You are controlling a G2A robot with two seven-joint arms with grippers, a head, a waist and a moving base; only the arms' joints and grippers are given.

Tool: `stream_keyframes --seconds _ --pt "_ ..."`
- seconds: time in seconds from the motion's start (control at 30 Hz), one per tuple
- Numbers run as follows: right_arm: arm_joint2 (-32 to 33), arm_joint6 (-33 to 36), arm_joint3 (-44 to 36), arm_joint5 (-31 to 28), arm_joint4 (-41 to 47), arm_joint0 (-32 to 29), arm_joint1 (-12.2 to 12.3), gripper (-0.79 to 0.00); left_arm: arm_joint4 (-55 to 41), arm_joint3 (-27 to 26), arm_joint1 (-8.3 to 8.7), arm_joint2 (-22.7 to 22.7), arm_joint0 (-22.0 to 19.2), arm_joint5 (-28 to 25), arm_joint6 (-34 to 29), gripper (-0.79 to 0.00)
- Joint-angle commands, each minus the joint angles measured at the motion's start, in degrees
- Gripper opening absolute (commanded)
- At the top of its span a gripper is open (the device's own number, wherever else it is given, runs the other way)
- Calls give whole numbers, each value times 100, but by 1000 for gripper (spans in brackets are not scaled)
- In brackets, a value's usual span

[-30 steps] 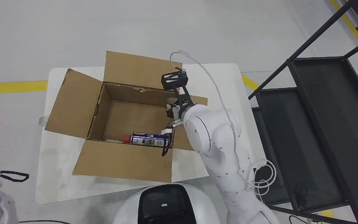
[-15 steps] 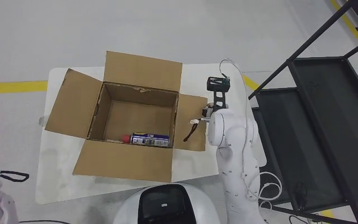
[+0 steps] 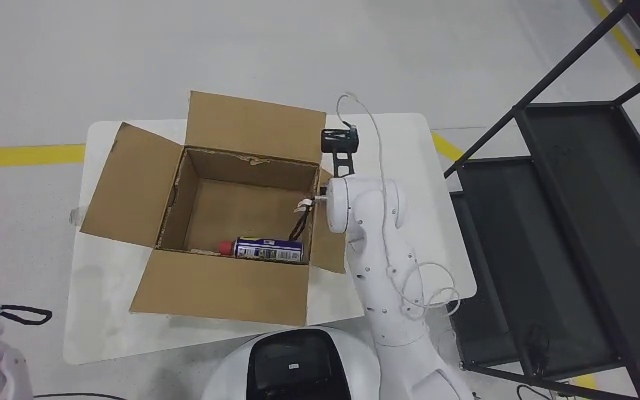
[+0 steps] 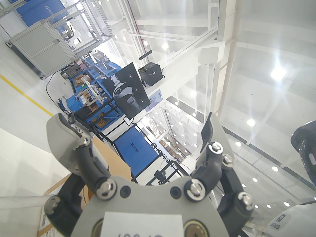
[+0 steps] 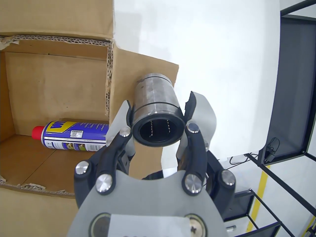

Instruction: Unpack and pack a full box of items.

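1. Currently, R gripper [image 5: 159,104]: jaws pinch a linear bearing [image 5: 156,114] across its body, one finger per side.
2. Linear bearing: steel cyl., hollow, dark end ring. Its bore faces your R wrist cam, and rows of small balls show inside. It hangs over the box's right-hand flap, just outside the right wall and above the table.
3. Cardboard box [image 3: 245,215]: brown corrugated, upright on the table. All 4 flaps are folded outward and the top is open. Torn liner shows along the rim and at the corner nearest the bearing.
4. Spray can [image 3: 268,248]: blue/yellow body, red cap. It lies on its side on the box floor, along the wall nearest the robot, with the cap toward the robot's left. Nothing grips it, and it sits well below the bearing.
5. R arm [image 3: 355,205]: you see it from above, over the right flap beside the box's right wall.
6. L gripper [image 4: 134,124]: jaws spread wide, nothing between them. It points up toward the hall ceiling. A brown cardboard panel [image 4: 112,159] sits just behind one finger.
7. Table [image 3: 400,150]: white top, rounded corners. The box takes up the left and centre.
8. Rack [image 3: 560,200]: black metal frame with dark shelves, standing on the floor to the table's right.
9. Floor line [image 3: 40,154]: yellow stripe at the table's left.
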Motion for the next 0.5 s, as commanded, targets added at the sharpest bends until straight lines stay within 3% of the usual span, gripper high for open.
stream_keyframes --seconds 0.0,0.37,0.47 --pt "-24 0 124 0 56 81 -18 -785 0 0 0 0 0 0 0 0" --pt "-385 0 488 -413 511 377 -72 -785 0 0 0 0 0 0 0 0" --pt "-293 0 562 -295 357 378 -62 -785 0 0 0 0 0 0 0 0"
